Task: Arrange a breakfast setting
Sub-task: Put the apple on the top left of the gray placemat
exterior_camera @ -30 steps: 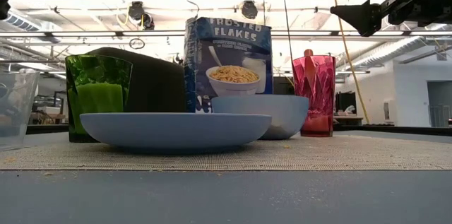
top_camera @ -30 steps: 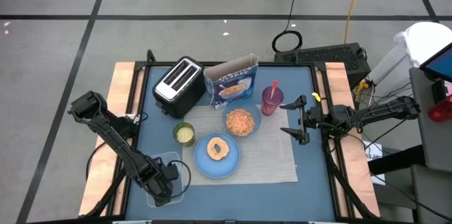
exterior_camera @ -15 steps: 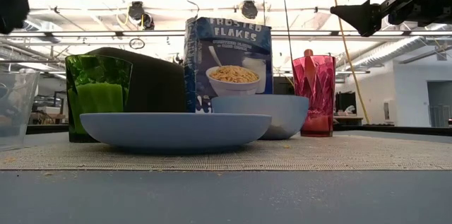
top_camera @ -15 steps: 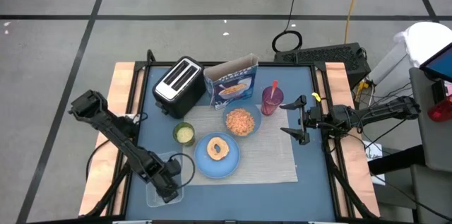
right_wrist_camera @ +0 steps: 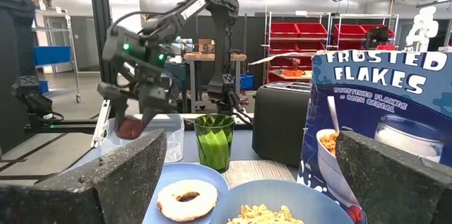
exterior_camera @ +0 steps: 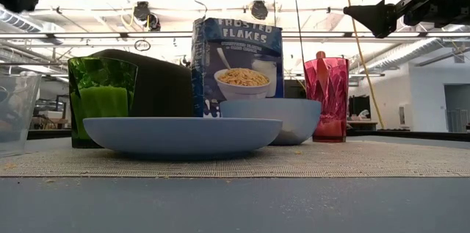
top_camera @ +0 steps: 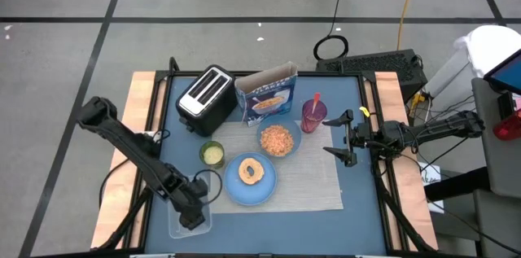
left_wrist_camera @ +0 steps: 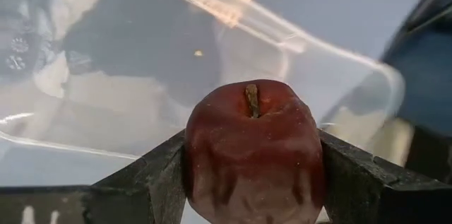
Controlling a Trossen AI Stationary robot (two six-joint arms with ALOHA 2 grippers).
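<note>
1. Blue tabletop (top_camera: 358, 209) carries your beige placemat (top_camera: 313, 185), with the cereal box (top_camera: 267, 95) at its far edge beside a black toaster (top_camera: 207, 95).
2. Your light-blue plate (top_camera: 232, 189) sits at the placemat's near left, the bowl (top_camera: 279, 139) just beyond it, the purple cup (top_camera: 313, 115) to the right.
3. Your right gripper (top_camera: 345, 137) hangs right of the cup, fingers spread wide, empty.
4. Your left gripper (top_camera: 192, 209) pinches the dark-red fruit (left_wrist_camera: 253, 150) above a clear plastic tub (left_wrist_camera: 127, 83) at the near left; wrinkled skin, stem up.
</note>
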